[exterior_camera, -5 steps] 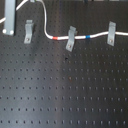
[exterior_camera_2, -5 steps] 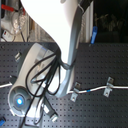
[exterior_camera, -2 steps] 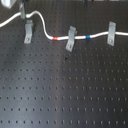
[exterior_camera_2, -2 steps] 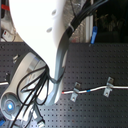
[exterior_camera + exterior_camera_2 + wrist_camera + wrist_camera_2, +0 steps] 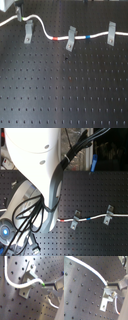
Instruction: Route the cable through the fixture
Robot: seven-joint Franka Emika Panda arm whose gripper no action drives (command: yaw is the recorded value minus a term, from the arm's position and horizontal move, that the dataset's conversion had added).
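Observation:
The white cable [image 5: 45,31] runs across the far part of the board, its red band [image 5: 56,38] and blue band [image 5: 89,36] on either side of the middle clip [image 5: 71,38]. It also passes the right clip [image 5: 111,33]. The fixture [image 5: 27,33] is the grey clip on the first exterior view's left; the cable arches just over its top. My gripper [image 5: 19,17] sits beyond that clip, shut on the cable. In the first wrist view the cable [image 5: 15,286] curves past the fixture [image 5: 27,281] into my gripper [image 5: 44,286]. The second wrist view shows the cable [image 5: 86,267] entering my gripper [image 5: 107,285].
The black perforated board [image 5: 65,90] fills the near part of the first exterior view. In the second exterior view the white arm [image 5: 35,163] and its dark hoses [image 5: 25,223] cover the second exterior view's left, hiding the fixture; two clips [image 5: 75,219] show beside them.
My gripper has moved with the cable toward the fixture in the first exterior view. The cable's hump now sits over the top of the left clip.

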